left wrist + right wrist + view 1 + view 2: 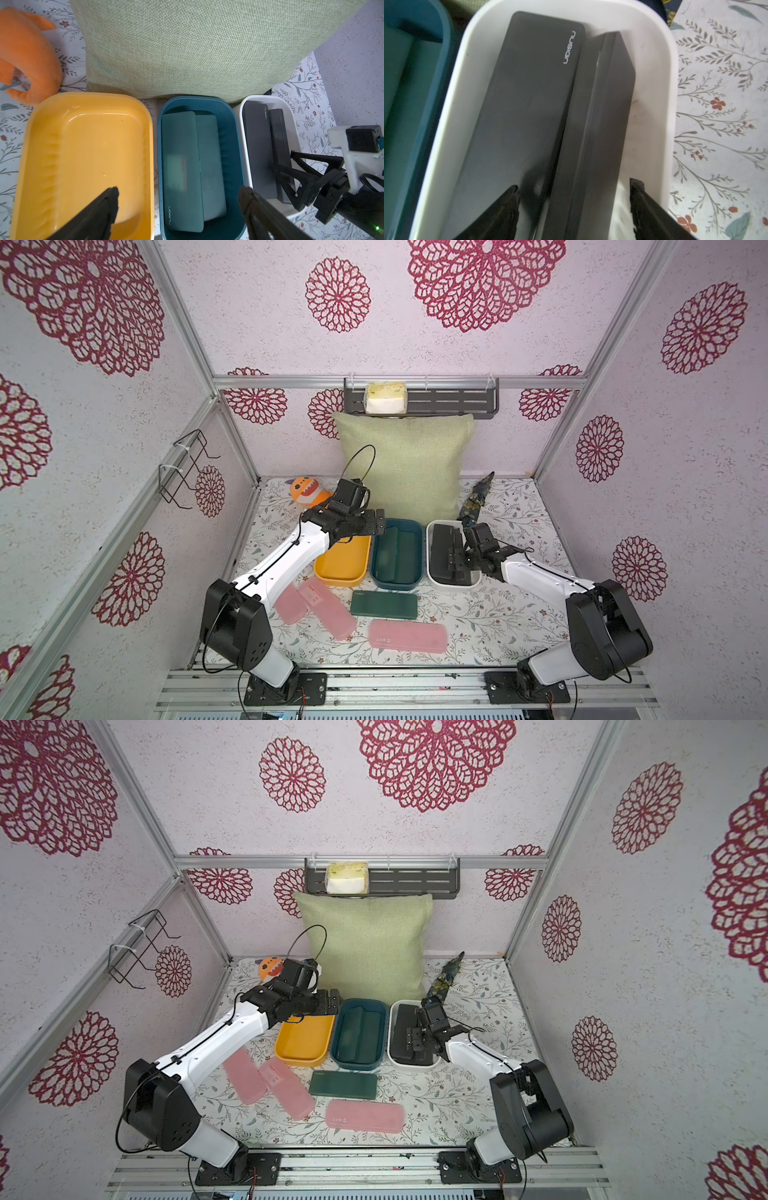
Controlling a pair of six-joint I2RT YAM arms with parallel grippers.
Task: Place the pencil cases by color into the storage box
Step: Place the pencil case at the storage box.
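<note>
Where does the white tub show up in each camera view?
Top view: white tub ends the tub row, farthest from the yellow tub.
Top view: white tub, same spot.
Left wrist: white tub holds black cases.
Right wrist: white tub fills most of the picture.
Shared landmark: the teal tub beside it.

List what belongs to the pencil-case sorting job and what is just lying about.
Job: three pink pencil cases, loose green pencil case, green cases in the teal tub, black cases in the white tub, yellow tub.
Lying about: pillow, orange plush toy, folded umbrella, wall shelf, wire rack.
</note>
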